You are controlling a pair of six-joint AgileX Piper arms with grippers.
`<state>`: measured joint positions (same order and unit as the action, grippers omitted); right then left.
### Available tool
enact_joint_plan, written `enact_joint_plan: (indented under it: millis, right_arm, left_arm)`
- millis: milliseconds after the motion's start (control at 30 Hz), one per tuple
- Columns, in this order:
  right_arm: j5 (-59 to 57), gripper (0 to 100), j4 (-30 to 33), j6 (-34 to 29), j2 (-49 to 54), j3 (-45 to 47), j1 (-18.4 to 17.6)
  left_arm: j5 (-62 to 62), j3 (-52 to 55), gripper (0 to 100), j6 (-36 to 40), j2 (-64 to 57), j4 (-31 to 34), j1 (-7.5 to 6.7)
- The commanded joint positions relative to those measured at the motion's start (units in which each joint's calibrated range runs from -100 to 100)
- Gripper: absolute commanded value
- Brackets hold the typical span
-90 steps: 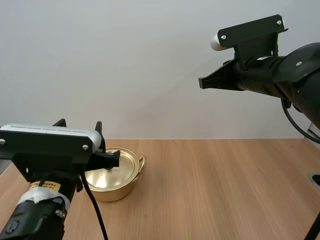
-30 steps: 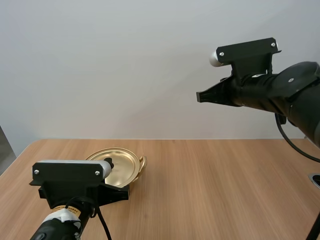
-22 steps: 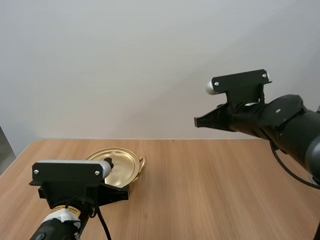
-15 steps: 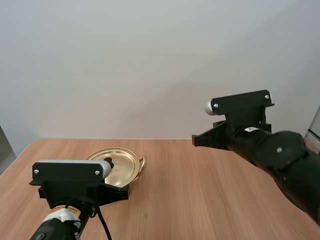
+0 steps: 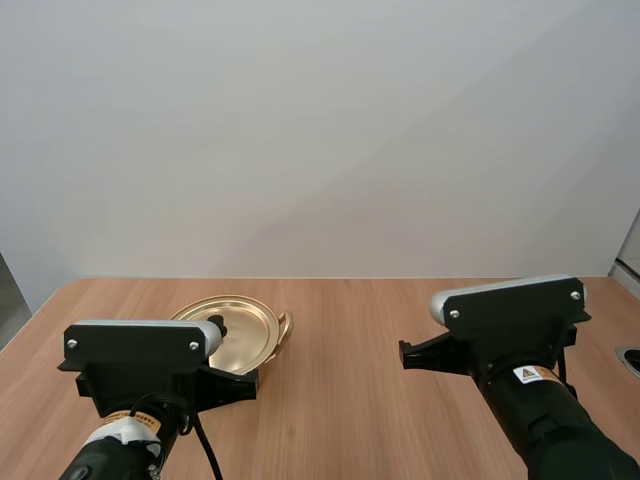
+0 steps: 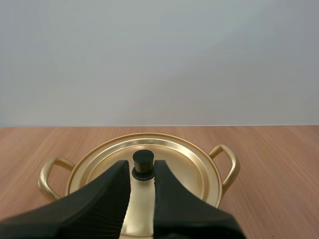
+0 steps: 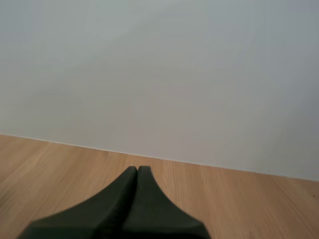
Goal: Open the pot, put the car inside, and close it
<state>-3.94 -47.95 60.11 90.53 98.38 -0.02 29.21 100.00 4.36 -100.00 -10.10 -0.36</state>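
My left gripper [image 6: 142, 173] is partly open, its fingers short of the black knob [image 6: 143, 160] on the lid [image 6: 184, 159] of the gold pot [image 5: 248, 332], which sits closed near the table's [image 5: 350, 410] far left corner. My right gripper [image 7: 137, 170] is clenched on nothing, low over the table's right side.

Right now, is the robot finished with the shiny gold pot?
Looks closed: the round gold lid with its black knob sits on the gold metal pot. In hand: nothing; the left gripper is open short of the knob, the right gripper shut. Left: unclear; the lid hides whether a car is inside.
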Motion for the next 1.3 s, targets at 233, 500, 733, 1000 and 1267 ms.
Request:
enact_joint_plan:
  millis: [233, 500, 733, 1000, 1267]
  right_arm:
    - [-7.15, 0, 3.72, -3.82, 7.88, 1.35, 0.99]
    - [-17.57, 0, 27.31, -29.26, 9.47, 1.35, 1.41]
    - [-29.86, 0, 41.47, -45.62, 9.47, 1.62, 1.78]
    - [-28.52, 0, 41.18, -45.62, 9.47, 1.62, 1.86]
    - [-29.03, 0, 41.11, -46.37, 9.47, 1.62, 1.86]
  left_arm:
    - [0.08, 0.0, 31, 0.01, 0.0, 0.04, 0.03]
    - [0.08, 0.0, 31, 0.01, 0.0, 0.04, 0.03]
    - [0.08, 0.0, 31, 0.01, 0.0, 0.04, 0.03]
    - [0.08, 0.0, 31, 0.01, 0.0, 0.04, 0.03]
    - [0.08, 0.0, 31, 0.01, 0.0, 0.04, 0.03]
